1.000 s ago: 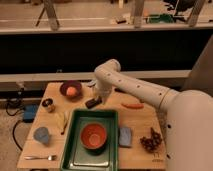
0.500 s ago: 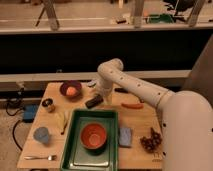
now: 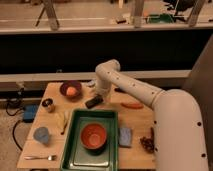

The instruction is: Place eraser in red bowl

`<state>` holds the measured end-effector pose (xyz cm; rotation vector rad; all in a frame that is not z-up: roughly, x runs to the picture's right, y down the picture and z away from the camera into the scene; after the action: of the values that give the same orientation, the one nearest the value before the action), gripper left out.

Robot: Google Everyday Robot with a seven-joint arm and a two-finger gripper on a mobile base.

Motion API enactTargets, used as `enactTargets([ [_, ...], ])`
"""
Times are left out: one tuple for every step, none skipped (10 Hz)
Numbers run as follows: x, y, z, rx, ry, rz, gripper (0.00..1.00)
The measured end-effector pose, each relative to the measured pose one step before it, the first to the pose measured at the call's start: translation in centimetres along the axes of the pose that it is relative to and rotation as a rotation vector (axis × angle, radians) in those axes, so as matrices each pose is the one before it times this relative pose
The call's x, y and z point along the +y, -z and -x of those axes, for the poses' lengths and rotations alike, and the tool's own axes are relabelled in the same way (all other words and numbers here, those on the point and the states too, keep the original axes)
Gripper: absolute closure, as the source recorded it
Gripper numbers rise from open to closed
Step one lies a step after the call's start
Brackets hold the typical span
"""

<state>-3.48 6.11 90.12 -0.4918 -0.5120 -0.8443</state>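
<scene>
The red bowl (image 3: 94, 136) is orange-red and round, and sits empty in the middle of a green tray (image 3: 80, 152) at the table's front. The eraser (image 3: 93, 102) is a small black block lying tilted just behind the tray's far edge. My gripper (image 3: 97, 96) hangs at the end of the white arm, right over the eraser and touching or nearly touching it. I cannot tell whether it holds the eraser. The eraser is a short way behind the red bowl.
A maroon bowl (image 3: 70, 90) holding an orange ball stands at the back left. An orange carrot-like piece (image 3: 132, 105) lies to the right. Around the tray are a pale blue pad (image 3: 125, 136), dark grapes (image 3: 147, 144), a blue cup (image 3: 41, 135), a fork (image 3: 40, 157), a banana (image 3: 62, 120) and a small jar (image 3: 48, 105).
The arm's elbow has swayed slightly left. The gripper and the eraser stay at about the same spot behind the tray.
</scene>
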Motion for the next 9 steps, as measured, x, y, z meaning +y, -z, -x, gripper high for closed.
enactTargets([
  [-0.112, -0.757, -0.129, 0.00653, -0.00801, 0.00345, 0.20],
  [-0.063, -0.377, -0.071, 0.00306, -0.00356, -0.00243, 0.20],
  [-0.054, -0.552, -0.015, 0.00174, -0.00218, -0.00727, 0.20],
  [0.039, -0.316, -0.128, 0.00302, -0.00323, -0.00449, 0.20],
  [0.239, -0.448, -0.216, 0.00397, -0.00457, 0.00375, 0.20],
  [0.037, -0.267, -0.137, 0.00491, -0.00179, 0.00372, 0.20],
  [0.052, -0.310, -0.151, 0.00466, -0.00300, 0.00540, 0.20],
  [0.115, -0.325, -0.223, 0.00085, -0.00459, 0.00787, 0.20],
  [0.008, -0.163, -0.128, 0.00035, -0.00297, 0.00460, 0.20],
])
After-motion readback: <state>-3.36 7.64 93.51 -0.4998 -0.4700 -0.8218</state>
